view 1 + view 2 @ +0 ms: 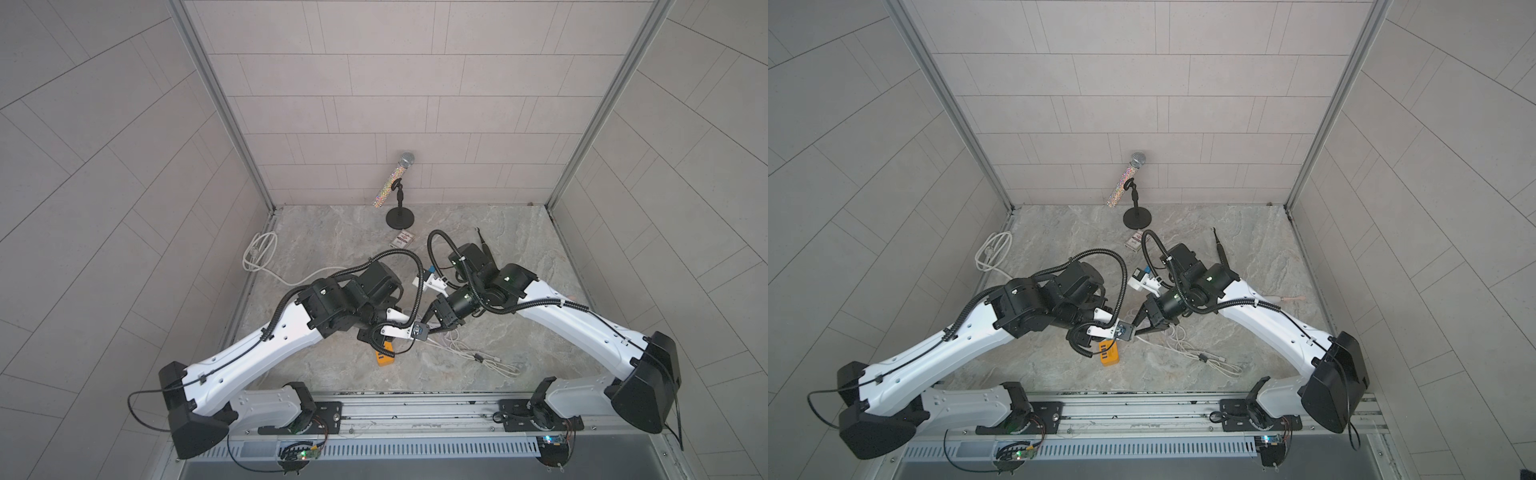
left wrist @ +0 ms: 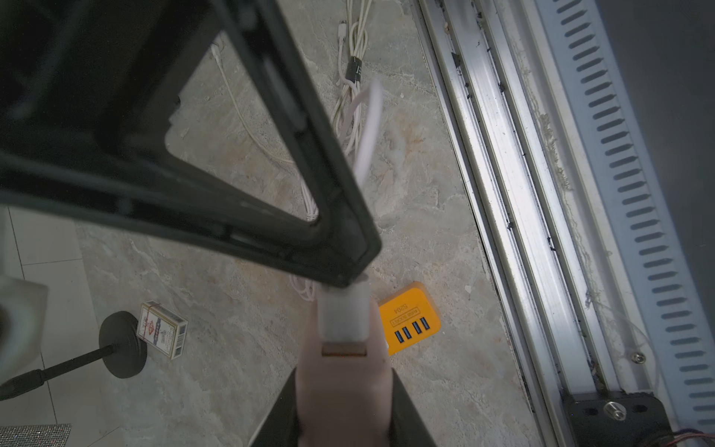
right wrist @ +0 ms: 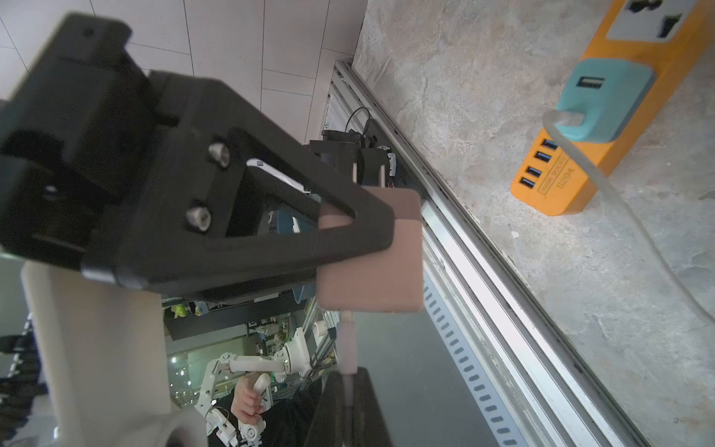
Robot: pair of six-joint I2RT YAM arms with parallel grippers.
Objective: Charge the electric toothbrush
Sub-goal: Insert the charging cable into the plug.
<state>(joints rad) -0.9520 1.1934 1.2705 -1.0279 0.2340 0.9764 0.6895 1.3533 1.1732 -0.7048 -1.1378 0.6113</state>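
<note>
Now the left jaws clamp the pink adapter (image 2: pixel 340 387) between them, while the right jaws pinch the white USB plug (image 2: pixel 342 317), its tip meeting the adapter's face, above the table (image 2: pixel 216 294) near the orange power strip (image 2: pixel 410 313).

Card box (image 1: pixel 404 239) before microphone stand (image 1: pixel 400 217), power strip (image 1: pixel 384 360) near front, cables (image 1: pixel 478 356) right of it

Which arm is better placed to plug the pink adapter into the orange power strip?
Left. The left fingers grip the pink adapter, prongs exposed; the right fingers hold only the white USB plug.
</note>
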